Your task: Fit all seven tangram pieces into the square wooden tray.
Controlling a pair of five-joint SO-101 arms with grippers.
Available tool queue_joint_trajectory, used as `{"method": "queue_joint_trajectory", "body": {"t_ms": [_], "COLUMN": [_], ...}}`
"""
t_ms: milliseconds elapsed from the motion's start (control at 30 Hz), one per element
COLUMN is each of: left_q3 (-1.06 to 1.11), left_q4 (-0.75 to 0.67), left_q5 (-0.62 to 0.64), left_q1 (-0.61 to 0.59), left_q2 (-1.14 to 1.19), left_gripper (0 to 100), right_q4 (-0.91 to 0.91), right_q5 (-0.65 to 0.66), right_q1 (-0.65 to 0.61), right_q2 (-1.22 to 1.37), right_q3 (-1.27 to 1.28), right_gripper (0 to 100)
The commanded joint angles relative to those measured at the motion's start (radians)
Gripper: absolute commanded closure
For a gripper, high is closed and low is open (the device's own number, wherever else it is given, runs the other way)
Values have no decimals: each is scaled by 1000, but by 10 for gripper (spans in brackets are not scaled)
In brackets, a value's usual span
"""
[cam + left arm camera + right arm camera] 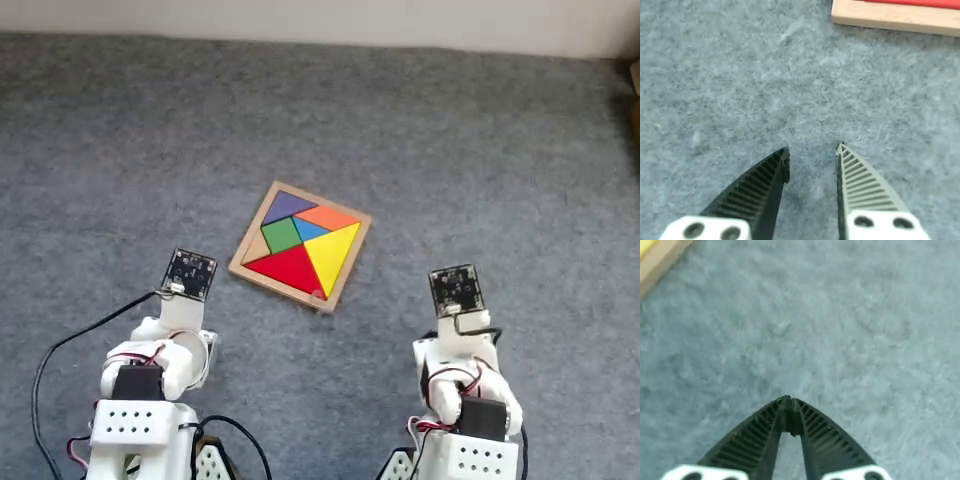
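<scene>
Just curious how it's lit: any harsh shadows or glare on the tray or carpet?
High view: soft even light, no glare on the tray. Left wrist view: faint shadow along the tray's edge. Right wrist view: carpet evenly lit.

the tabletop (pixel 480 140) is covered all over with a grey, fuzzy, carpet-like cloth, flecked lighter and darker, and it runs to a pale strip along the far edge. near its middle lies the square wooden tray (pixel 283 290), flat on the cloth and turned askew to the tabletop's edges, its pale rim resting straight on the fuzz. the left arm (pixel 150 385) and the right arm (pixel 465 400) stand at the near edge, well apart, one on either side of the tray. a black cable (pixel 55 350) curves over the cloth beside the left arm.
</scene>
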Motion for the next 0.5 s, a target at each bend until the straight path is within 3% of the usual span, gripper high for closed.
{"method": "queue_joint_trajectory", "body": {"t_ms": [0,200,467], "left_q3": [-2,-1,-1], "left_q4": [-21,-25,-26], "left_q5": [3,2,2], "left_q1": [10,12,15], "left_q2": [2,2,2], "left_gripper": [843,843,843], "right_q4": [28,18,-36], "right_q5": [-11,-23,-374], "right_q1": [15,5,13], "right_q2": [4,1,1], "right_q3": [145,145,145], "right_gripper": [993,993,993]}}
